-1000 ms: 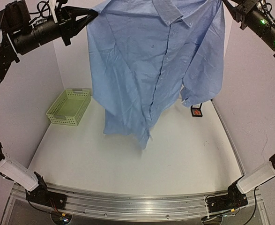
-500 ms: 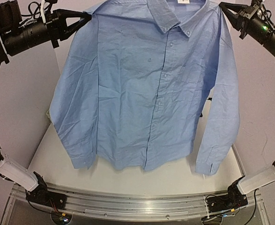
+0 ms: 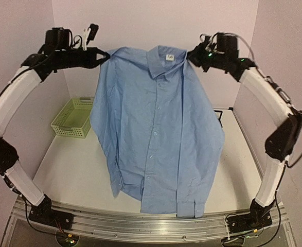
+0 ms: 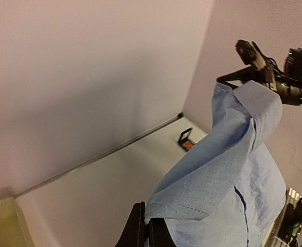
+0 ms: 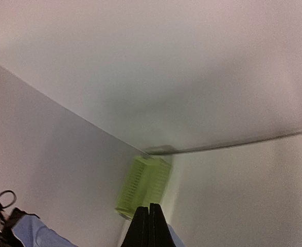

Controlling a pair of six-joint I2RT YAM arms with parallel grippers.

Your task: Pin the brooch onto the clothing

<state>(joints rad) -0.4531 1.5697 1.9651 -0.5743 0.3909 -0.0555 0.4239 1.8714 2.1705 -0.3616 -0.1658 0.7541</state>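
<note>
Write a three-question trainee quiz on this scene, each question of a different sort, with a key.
1. True or false: the shirt lies flat on the table.
2. Which part of the shirt does the left tool pinch? A) a shoulder B) a cuff C) the bottom hem
3. What stands on the table beside the hanging shirt, on the left arm's side?

Key
1. False: the left tool and the right tool hold it up by the shoulders, so it hangs.
2. A
3. The green basket.
</note>
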